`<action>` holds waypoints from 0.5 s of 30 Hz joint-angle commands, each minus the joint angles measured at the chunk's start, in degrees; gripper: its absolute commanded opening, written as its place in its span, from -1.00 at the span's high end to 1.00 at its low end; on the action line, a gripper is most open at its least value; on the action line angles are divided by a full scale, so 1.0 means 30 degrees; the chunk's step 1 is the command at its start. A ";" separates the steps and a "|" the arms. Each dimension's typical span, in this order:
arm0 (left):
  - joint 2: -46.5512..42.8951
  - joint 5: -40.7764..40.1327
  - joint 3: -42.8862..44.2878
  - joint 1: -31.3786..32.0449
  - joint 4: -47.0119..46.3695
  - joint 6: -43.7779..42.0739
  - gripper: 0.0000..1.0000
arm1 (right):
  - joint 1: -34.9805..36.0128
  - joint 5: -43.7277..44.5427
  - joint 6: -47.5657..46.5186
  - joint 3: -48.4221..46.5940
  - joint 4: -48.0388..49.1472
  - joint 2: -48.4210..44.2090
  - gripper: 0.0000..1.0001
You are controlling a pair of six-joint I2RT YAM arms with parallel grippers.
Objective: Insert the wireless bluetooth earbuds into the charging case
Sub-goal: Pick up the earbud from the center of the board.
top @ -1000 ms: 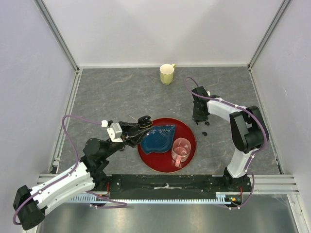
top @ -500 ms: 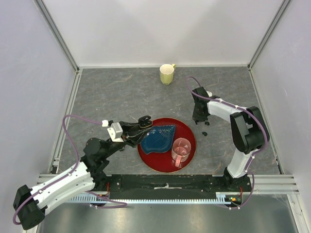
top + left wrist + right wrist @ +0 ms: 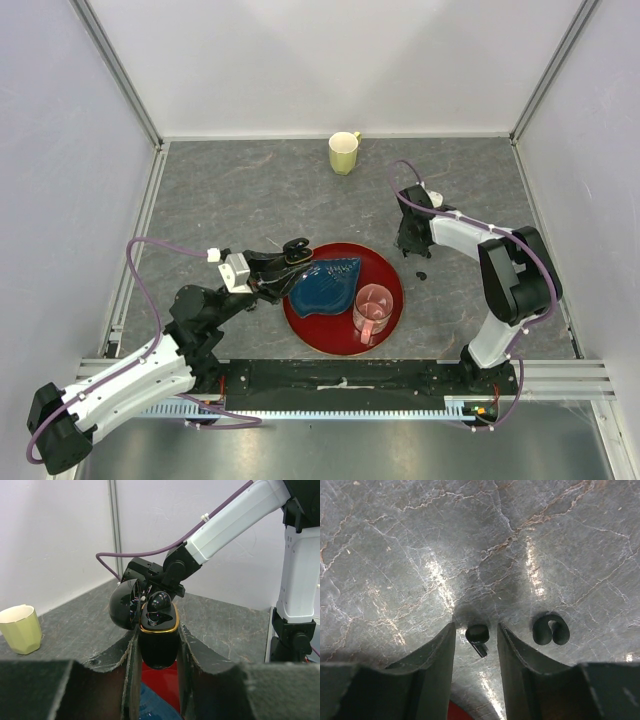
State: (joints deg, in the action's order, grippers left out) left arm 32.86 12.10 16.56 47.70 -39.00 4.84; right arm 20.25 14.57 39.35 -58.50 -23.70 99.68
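While your left gripper (image 3: 157, 632) is clenched on the charging case (image 3: 159, 649), whose lid stands open, your right gripper (image 3: 475, 626) has its fingers apart. One earbud (image 3: 477, 634) lies on the table (image 3: 395, 555) between them and touches neither finger. Just to the right lies one more earbud. The case hangs near the left rim of the red tray (image 3: 335, 338), beside the blue dish (image 3: 325, 285).

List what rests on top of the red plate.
A blue leaf-shaped dish and a pink see-through cup rest on the red plate. The plate's surface beneath them is covered, so anything under the dish cannot be seen.
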 commanded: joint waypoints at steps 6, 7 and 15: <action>-0.0289 -0.0341 0.0517 -0.0051 -0.0241 0.0056 0.95 | -0.0041 -0.0604 -0.4062 -0.0275 -0.0624 0.1051 0.10; -0.0290 -0.0399 0.0487 -0.0051 -0.0241 0.0085 0.95 | -0.0041 -0.0695 -0.4297 -0.0275 -0.0595 0.1109 0.11; -0.0378 -0.0517 0.0399 -0.0051 -0.0212 0.0144 0.95 | -0.0041 -0.1398 -0.5120 -0.0334 -0.0478 0.1461 0.20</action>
State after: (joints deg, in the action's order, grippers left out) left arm 32.23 12.03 16.56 47.70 -39.00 4.86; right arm 20.25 12.32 26.09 -59.99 -23.64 101.10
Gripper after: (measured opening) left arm 0.349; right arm 0.416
